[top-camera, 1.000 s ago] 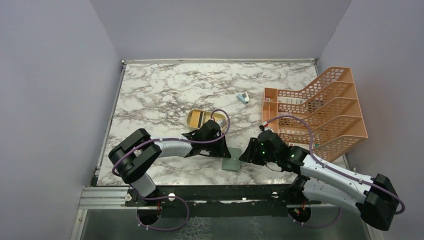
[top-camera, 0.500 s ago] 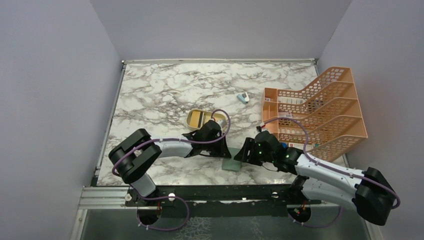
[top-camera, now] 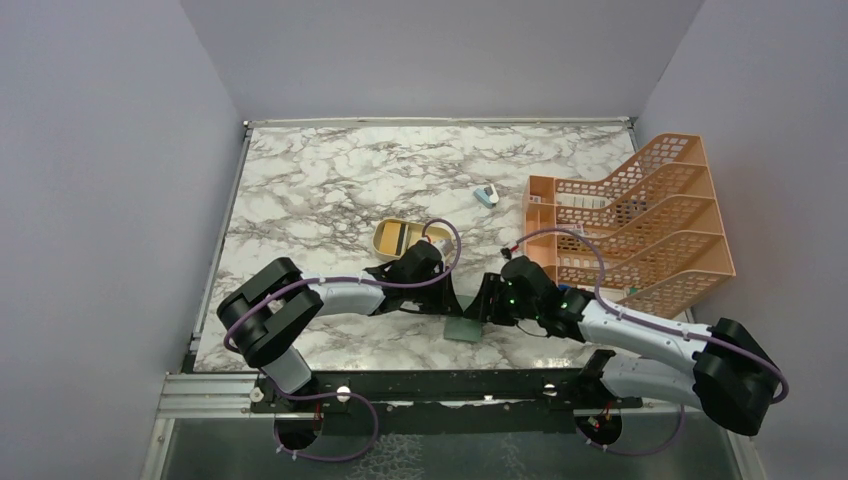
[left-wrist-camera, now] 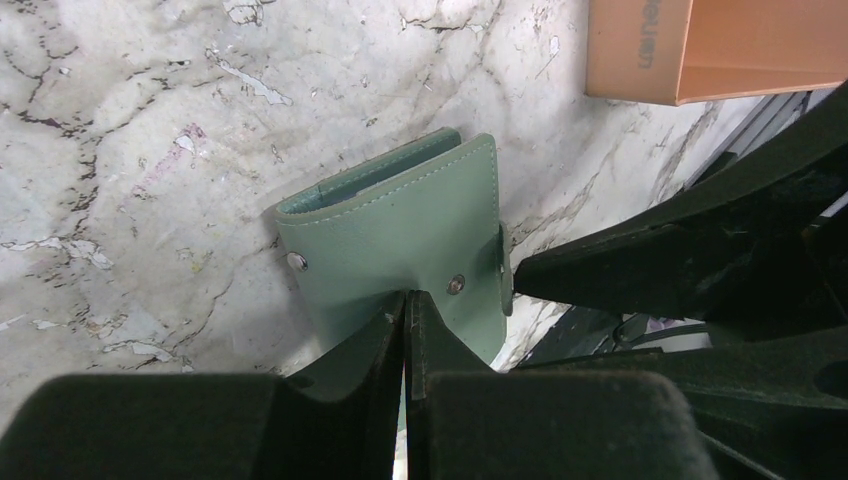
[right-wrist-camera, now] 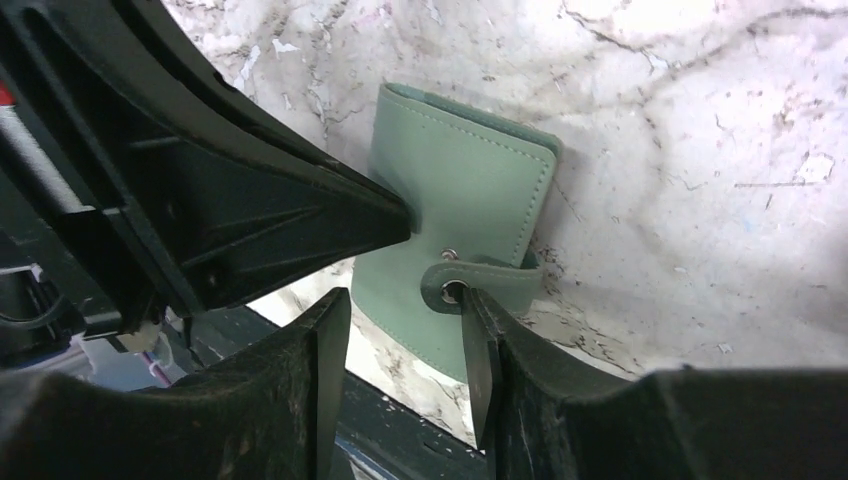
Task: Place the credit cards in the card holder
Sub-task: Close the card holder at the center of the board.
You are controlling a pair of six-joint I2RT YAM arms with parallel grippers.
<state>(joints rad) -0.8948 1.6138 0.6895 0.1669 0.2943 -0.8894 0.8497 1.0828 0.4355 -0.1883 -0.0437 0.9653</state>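
Right claw (top-camera: 487, 303) closer — left claw (left-wrist-camera: 405, 312) atop card holder (left-wrist-camera: 400, 215), orange rack (top-camera: 640, 225) nearby.

My top camera looked down from above and behind me, over the whole table (top-camera: 330, 180). Both wrist cameras sat close, facing the card holder (left-wrist-camera: 400, 235) near the table's near edge, from left and right.

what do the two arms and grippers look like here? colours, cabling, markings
Both match. The left arm and right arm have pale grey-white links between chunky black joints, each with a purple cable looping outside. Small green lights glow near the right wrist. The left gripper and right gripper have matte black, wedge-shaped fingers. No readable markings.
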